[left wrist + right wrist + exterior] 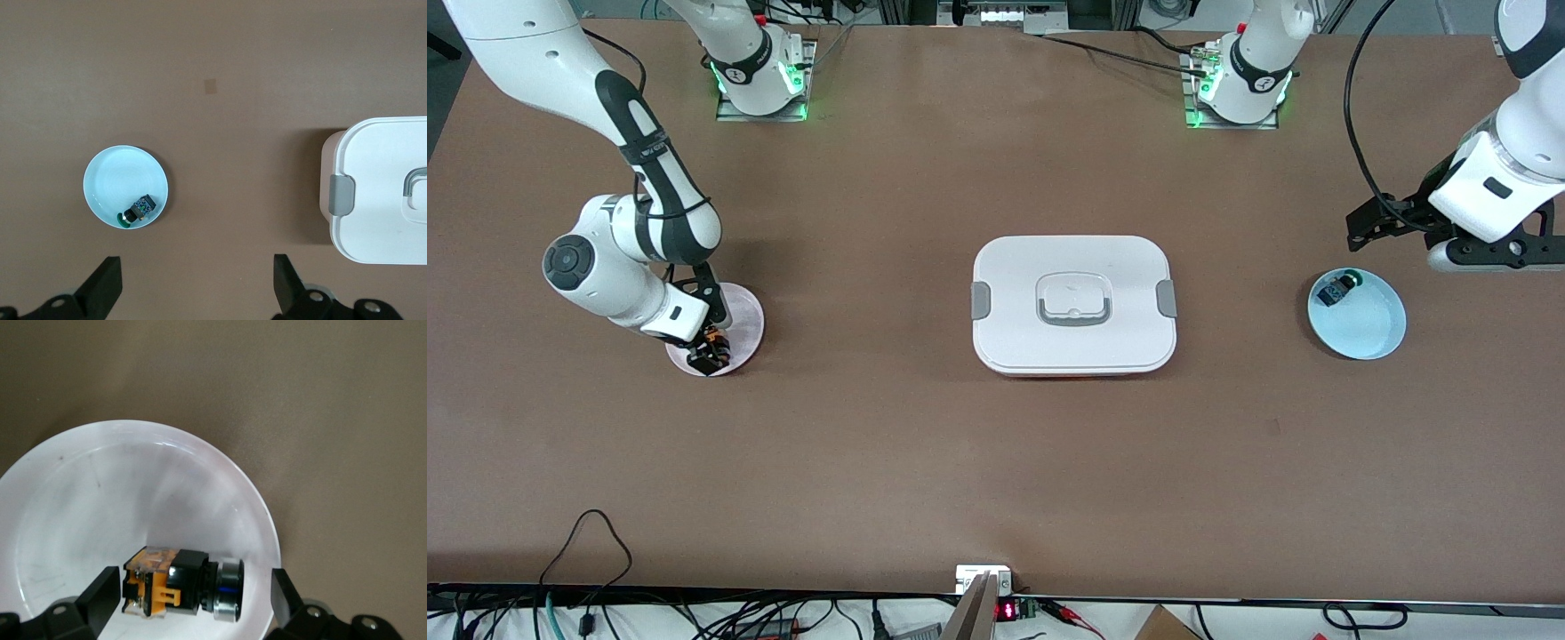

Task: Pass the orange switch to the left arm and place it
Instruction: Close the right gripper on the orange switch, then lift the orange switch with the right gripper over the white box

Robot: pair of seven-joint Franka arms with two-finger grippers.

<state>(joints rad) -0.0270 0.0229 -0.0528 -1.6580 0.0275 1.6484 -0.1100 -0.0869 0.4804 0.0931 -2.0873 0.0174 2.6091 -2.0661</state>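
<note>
The orange switch (713, 339) lies on its side on a pale pink plate (744, 310) toward the right arm's end of the table. In the right wrist view the switch (180, 583) shows an orange and black body with a silver-ringed cap. My right gripper (710, 354) is down on the plate, open, one finger at each end of the switch (193, 593). The white box (1073, 302) stands in the middle of the table. My left gripper (1498, 253) is open and empty above the table at the left arm's end (197, 287).
A light blue plate (1369, 333) near my left gripper holds a small dark switch with a green cap (1337, 289); both also show in the left wrist view, the plate (110, 177) and the green-capped switch (139, 209), with the box's end (380, 187) beside them.
</note>
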